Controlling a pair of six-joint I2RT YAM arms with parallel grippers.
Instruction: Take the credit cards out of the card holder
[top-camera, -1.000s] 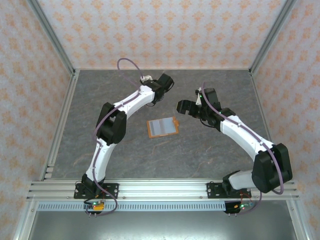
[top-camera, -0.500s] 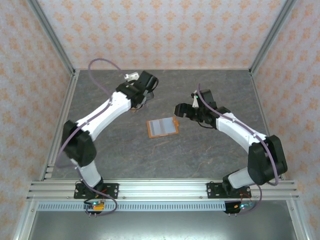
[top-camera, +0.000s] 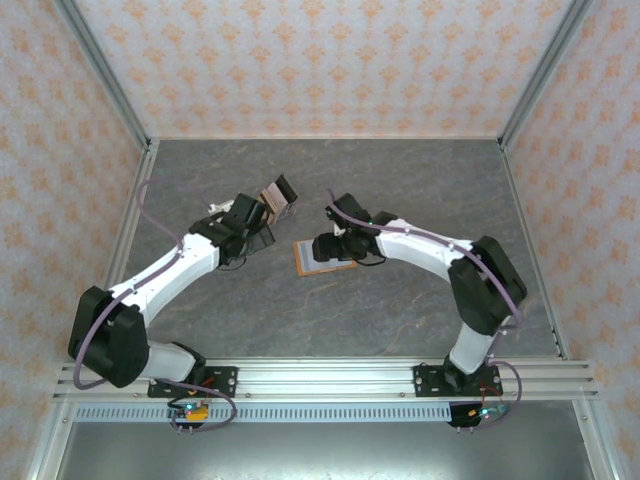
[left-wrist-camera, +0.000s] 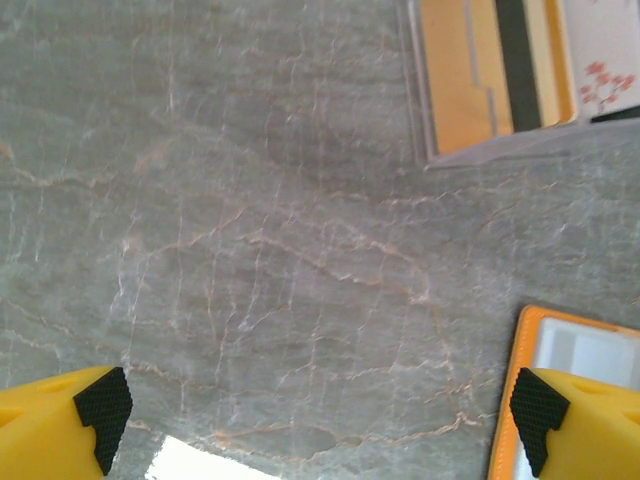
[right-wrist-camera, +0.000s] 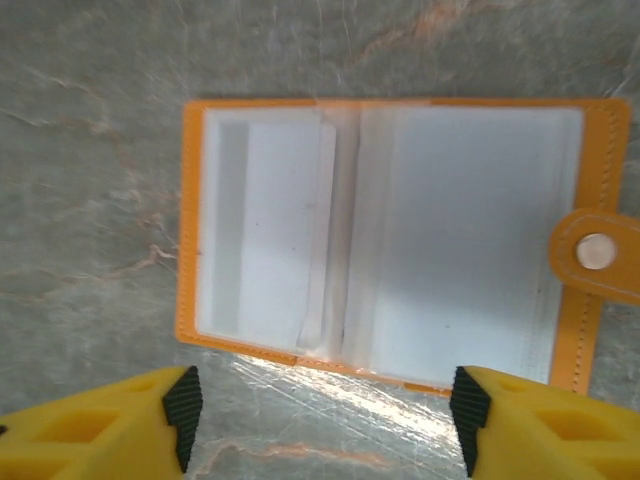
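Hovering jaws apart, your right gripper (right-wrist-camera: 322, 415) sits over the open card holder (right-wrist-camera: 450, 230), long axis running finger to finger; your left gripper (left-wrist-camera: 318, 415), likewise spread, stands just beside.

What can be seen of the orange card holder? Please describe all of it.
The card holder lies open and flat on the grey marbled table. It has an orange rim that looks like leather, and pale, clear-looking sleeves on both sides of a middle fold. A strap with a round snap projects from one short edge. The open right gripper hangs above it; I cannot tell whether it touches.
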